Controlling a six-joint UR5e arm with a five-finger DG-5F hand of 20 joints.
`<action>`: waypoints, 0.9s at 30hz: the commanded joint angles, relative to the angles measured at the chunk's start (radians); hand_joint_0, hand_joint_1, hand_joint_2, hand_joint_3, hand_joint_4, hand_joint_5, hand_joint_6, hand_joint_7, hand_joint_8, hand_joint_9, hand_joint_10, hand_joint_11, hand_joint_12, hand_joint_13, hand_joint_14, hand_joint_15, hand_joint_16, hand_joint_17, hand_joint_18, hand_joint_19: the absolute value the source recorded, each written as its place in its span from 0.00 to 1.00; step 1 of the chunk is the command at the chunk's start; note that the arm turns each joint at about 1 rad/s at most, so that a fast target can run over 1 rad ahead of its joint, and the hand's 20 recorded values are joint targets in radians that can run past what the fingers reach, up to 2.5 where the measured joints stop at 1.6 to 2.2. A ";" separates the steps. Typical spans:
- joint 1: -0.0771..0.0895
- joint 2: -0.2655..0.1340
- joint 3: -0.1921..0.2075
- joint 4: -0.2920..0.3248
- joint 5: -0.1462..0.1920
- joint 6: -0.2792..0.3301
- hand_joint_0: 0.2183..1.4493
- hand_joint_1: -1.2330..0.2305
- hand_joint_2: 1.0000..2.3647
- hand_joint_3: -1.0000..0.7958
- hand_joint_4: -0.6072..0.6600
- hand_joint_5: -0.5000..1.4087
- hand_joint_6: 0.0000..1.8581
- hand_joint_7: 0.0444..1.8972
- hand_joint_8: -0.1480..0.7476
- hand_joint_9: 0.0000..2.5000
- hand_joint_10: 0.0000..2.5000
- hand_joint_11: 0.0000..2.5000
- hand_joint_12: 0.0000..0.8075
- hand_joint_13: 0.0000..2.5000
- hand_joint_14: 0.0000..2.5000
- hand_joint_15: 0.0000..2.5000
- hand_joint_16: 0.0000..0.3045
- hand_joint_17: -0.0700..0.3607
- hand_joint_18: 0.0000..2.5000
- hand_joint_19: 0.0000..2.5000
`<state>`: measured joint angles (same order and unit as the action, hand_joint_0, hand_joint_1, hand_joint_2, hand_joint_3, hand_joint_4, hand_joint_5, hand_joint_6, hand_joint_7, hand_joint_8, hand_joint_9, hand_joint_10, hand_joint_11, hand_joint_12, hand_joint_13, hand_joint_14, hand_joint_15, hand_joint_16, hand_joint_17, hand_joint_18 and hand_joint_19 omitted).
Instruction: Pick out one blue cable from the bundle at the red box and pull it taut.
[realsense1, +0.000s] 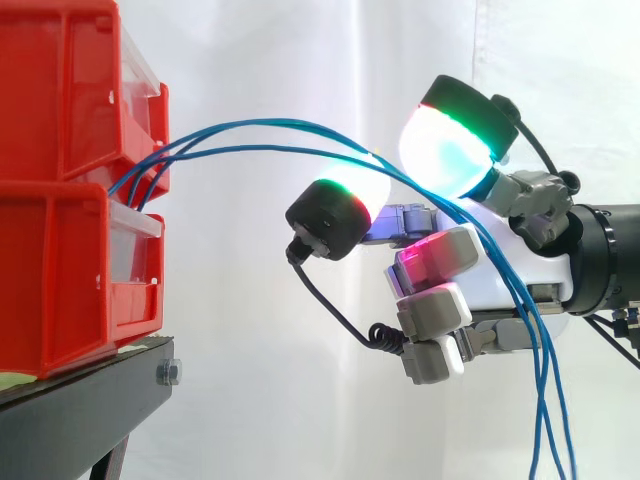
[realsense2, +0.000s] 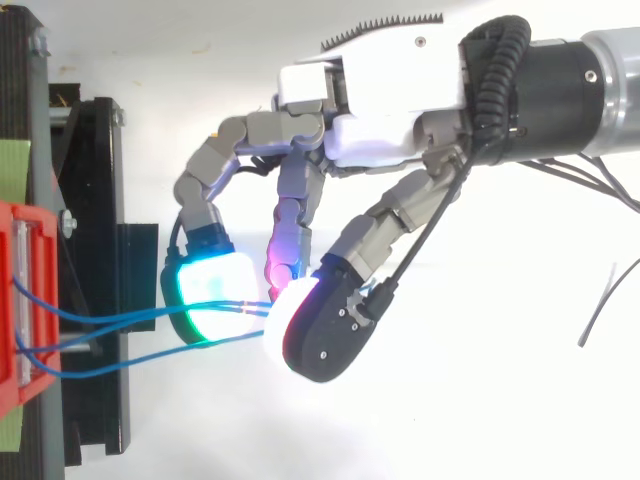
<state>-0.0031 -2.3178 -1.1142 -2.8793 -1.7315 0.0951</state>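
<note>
Pinching: hand (realsense1: 485, 290), fingers curled, clamped on cables (realsense1: 290, 124) between two glowing pads; number of strands inside the pinch impossible to tell.
Hand: right of the bins, about level with the seam between them and well apart from them; white palm facing left in the side view, wrist running off the right edge; from above, hand (realsense2: 390, 90) reaching in from the upper right, fingers bent down and to the left.
Pads: from above, a green-and-cyan pad (realsense2: 215, 295) meeting a white pad with a black back (realsense2: 300, 320), cables running in at the seam between them; a magenta pad (realsense2: 283, 262) tucked just behind the pair.
Cables: blue, thin, three strands counted in the side view; leaving the gap between upper bin (realsense1: 60, 90) and lower bin (realsense1: 60, 280) at the right face, rising in a loose arch to the right, dropping in between the pads, then hanging across the palm and out past the bottom edge; bowed along the whole span, not taut.
Bins: red, stacked at far left, clear plastic strips (realsense1: 140, 70) on the right faces.
Stand: black (realsense1: 80, 400), directly under the lower bin, bolt (realsense1: 168, 373) at the right end.
Curtain: white (realsense1: 250, 380), behind everything.
</note>
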 joint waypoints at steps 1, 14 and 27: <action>0.000 0.000 0.001 -0.001 -0.002 0.000 0.32 0.30 0.00 0.28 0.44 0.22 0.50 0.47 0.45 0.56 0.01 0.28 0.41 0.47 0.01 0.26 0.13 0.37 0.39 0.27; -0.001 0.000 -0.001 -0.003 -0.010 0.000 0.45 0.20 0.00 0.28 0.32 0.21 0.51 0.52 0.44 0.53 0.01 0.28 0.41 0.46 0.01 0.26 0.13 0.37 0.39 0.26; -0.005 0.000 0.001 -0.003 -0.010 0.000 0.29 0.33 0.00 0.28 0.45 0.22 0.49 0.46 0.45 0.55 0.01 0.27 0.42 0.47 0.01 0.26 0.13 0.38 0.39 0.27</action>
<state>-0.0066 -2.3178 -1.1146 -2.8845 -1.7408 0.0951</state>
